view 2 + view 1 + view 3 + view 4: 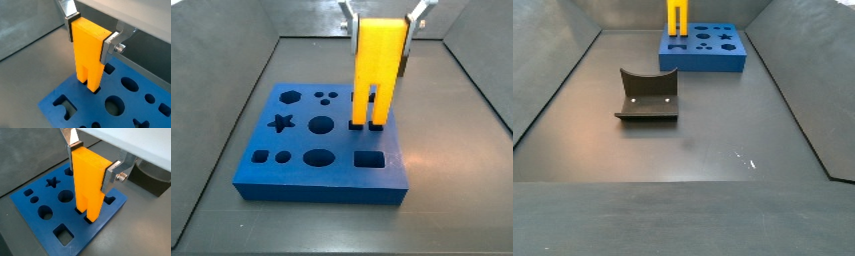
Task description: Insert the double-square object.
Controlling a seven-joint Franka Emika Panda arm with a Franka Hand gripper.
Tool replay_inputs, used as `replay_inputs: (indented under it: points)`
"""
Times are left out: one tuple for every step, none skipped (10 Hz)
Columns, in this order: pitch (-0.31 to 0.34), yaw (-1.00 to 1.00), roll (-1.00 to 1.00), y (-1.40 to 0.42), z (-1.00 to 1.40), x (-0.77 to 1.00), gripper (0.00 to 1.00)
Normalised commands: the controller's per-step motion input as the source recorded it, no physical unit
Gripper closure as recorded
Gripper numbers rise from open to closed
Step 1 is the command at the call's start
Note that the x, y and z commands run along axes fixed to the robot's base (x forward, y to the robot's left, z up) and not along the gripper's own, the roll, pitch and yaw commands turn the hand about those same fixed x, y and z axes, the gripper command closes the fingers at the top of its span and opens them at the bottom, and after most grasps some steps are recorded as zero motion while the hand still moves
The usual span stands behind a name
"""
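Your end effector (pixel 92 159) is clamped on the upper, solid part of the double-square object (pixel 89 183), its flat silver fingers (pixel 112 174) pressed against two opposite faces. That high grip leaves the two prongs free below, which is what the insertion needs. The yellow block stands upright over the blue board (pixel 298 165), near the edge of the board that has the paired square slots.

In both wrist views the prong tips sit at the mouths of those slots; in a wrist view (pixel 93 89) the nearer prong's whole tip still shows, not yet inside its opening.

A side view adds what the wrist cameras lack: the block (pixel 377 70) seen against the whole board, both prongs meeting the board at the paired slots (pixel 366 126), with the star, hexagon, round and square holes all vacant. I judge the block not yet in, since its full height stands above the board.

The farther side view gives the wider layout: the board (pixel 720 60) at the far end of the tabletop (pixel 714 150), the block (pixel 676 18) upright on it, and the dark fixture (pixel 648 95) standing well apart, nearer the camera.
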Motion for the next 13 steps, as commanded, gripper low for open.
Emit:
replay_inputs:
  points:
    - [-0.049,0.0,0.0,-0.01,-0.24,-0.19,1.0]
    - [-0.049,0.0,-0.01,-0.07,-0.19,-0.17,1.0]
    - [-0.061,0.0,-0.02,-0.17,-0.21,0.07,1.0]
    - [-0.071,0.0,-0.01,-0.09,-0.24,0.21,1.0]
    - [-0.076,0.0,0.0,0.0,-0.32,0.1,1.0]
    - [-0.074,0.0,0.0,0.0,-0.37,0.0,1.0]
    - [-0.057,0.0,0.04,0.01,-0.39,-0.01,1.0]
    - [-0.049,0.0,0.05,0.01,-0.37,-0.13,1.0]
    - [-0.044,0.0,0.01,0.0,-0.33,-0.05,1.0]
    - [-0.027,0.0,0.0,0.0,-0.28,0.34,1.0]
    - [-0.051,0.0,0.0,0.0,-0.3,0.26,1.0]
    - [-0.059,0.0,0.0,0.0,-0.3,0.24,1.0]
    - [-0.051,0.0,0.0,0.0,-0.24,0.03,1.0]
